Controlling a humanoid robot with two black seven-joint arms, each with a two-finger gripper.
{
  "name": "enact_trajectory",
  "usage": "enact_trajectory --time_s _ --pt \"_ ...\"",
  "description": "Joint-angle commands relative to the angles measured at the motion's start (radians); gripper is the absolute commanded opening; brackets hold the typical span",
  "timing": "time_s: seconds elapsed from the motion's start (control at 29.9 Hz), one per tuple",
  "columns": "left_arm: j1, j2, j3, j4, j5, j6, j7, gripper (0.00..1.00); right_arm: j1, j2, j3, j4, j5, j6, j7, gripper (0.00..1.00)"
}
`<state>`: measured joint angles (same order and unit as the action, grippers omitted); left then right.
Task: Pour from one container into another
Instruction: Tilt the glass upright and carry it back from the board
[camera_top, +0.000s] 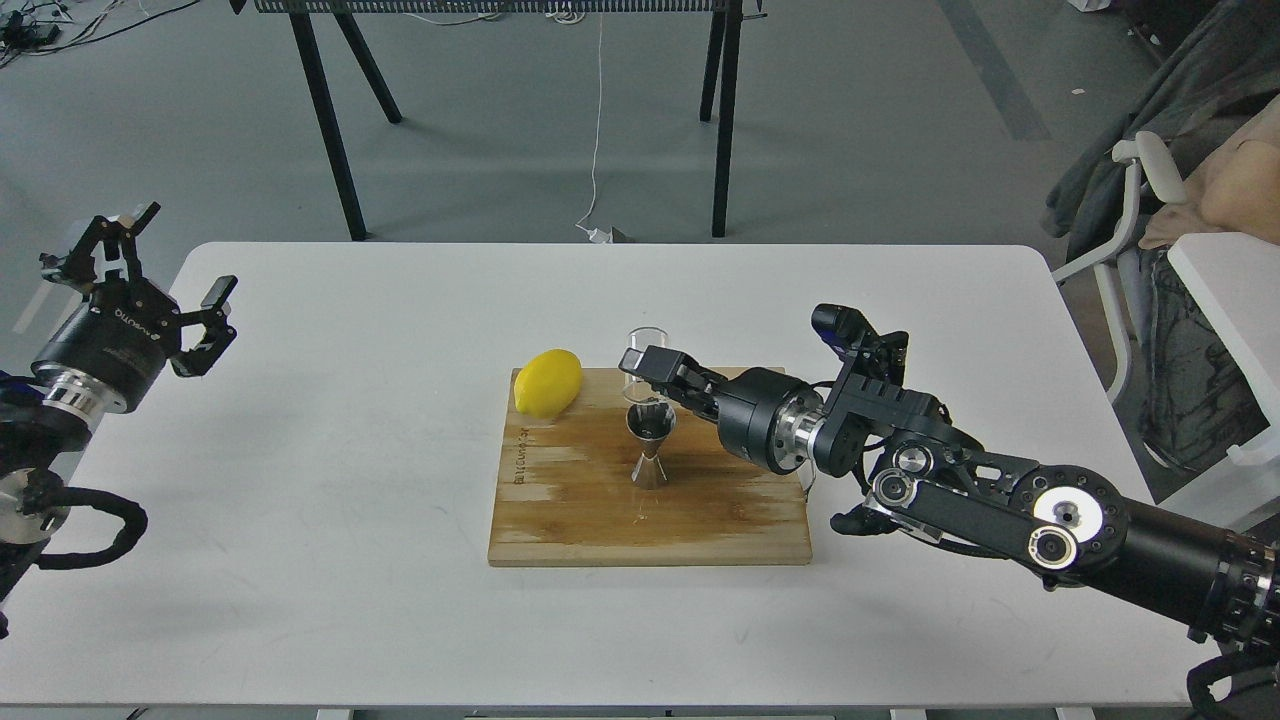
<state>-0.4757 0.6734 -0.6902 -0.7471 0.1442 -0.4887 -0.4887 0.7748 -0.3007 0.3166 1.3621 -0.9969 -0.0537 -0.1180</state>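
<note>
A small clear glass cup (646, 345) is held in the air over the far part of the wooden board (560, 510), just behind the steel jigger (650, 445). My right gripper (648, 366) reaches in from the right and is shut on the cup, with one dark finger across its front and the cup's base hidden. The hourglass-shaped jigger stands upright mid-board, its upper cone looking dark inside. My left gripper (172, 258) hovers open at the table's far left edge, holding nothing.
A yellow lemon (548, 382) lies on the board's far left corner. The board sits mid-way on the white table (330, 420). A chair and a person's arm (1235, 185) are beyond the right edge, and black table legs stand behind.
</note>
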Motion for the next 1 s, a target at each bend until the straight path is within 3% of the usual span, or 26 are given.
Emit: enact_trajectory --time_s 0.0,0.27,0.43,0.67,0.97 --pt "0.0 0.0 0.0 0.0 0.0 0.0 0.0 0.99 0.006 -0.001 -0.002 0.0 0.001 0.0 0.0 0.34" --pt "-0.001 0.0 0.0 0.0 0.0 0.0 0.0 0.99 -0.005 -0.001 0.019 0.005 0.033 -0.009 -0.002 0.34" --pt "-0.003 0.003 0.0 0.0 0.0 0.0 0.0 0.99 -0.041 0.002 0.105 0.015 0.188 -0.011 0.0 0.34" --pt "-0.001 0.003 0.001 0.0 0.0 0.0 0.0 0.99 -0.182 0.063 0.358 0.058 0.532 -0.021 -0.002 0.33" --pt "0.0 0.002 0.005 0.0 0.0 0.0 0.0 0.99 -0.443 0.179 0.826 0.06 0.969 -0.087 -0.002 0.32"
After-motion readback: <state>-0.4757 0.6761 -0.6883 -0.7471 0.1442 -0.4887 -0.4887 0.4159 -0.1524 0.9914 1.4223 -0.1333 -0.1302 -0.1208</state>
